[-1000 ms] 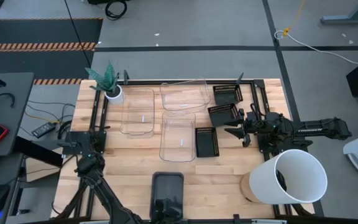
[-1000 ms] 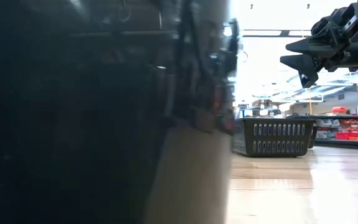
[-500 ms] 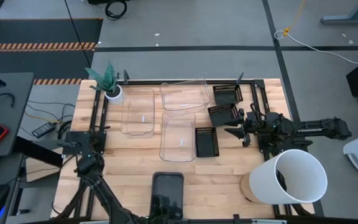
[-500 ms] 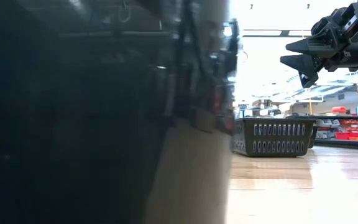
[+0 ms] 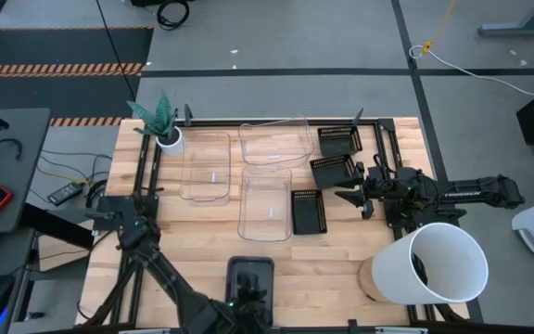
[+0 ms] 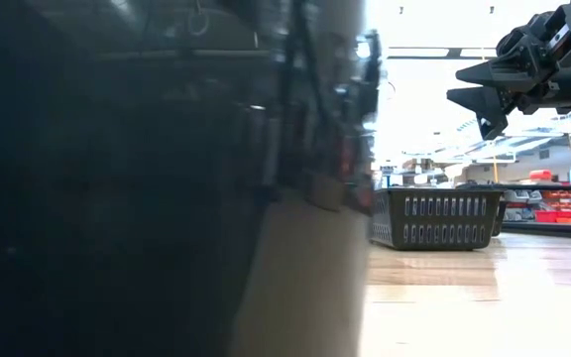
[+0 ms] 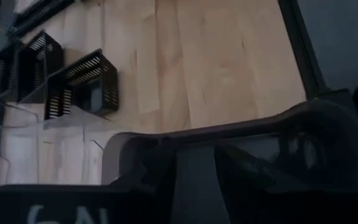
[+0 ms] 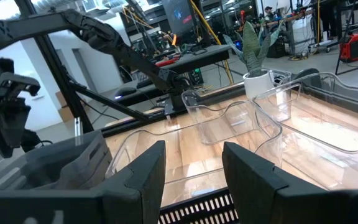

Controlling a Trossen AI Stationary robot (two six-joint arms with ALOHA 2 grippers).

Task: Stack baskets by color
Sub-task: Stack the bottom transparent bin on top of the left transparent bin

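A dark grey basket rests on its bottom at the middle of the table's near edge; in the left wrist view its rim fills the foreground. My left gripper hovers over that basket's near end, its fingers apart. Three clear baskets lie side by side farther back. To their right sit three black slotted baskets. My right gripper waits open above the table beside the black ones. My left gripper's fingers point slanting down into the dark grey basket near its near wall. Whether they touch the basket cannot be told; the gripper's own body hides that spot.
A big white bucket stands at the near right corner. A small white plant pot sits at the far left corner. Bare wood lies left and right of the dark grey basket. In the low view that basket blocks the left half; a black basket shows beyond.
My left arm has moved a little farther back from the near edge, and its gripper now sits over the dark grey basket's near end. The basket stays where it was. The right arm has kept still.
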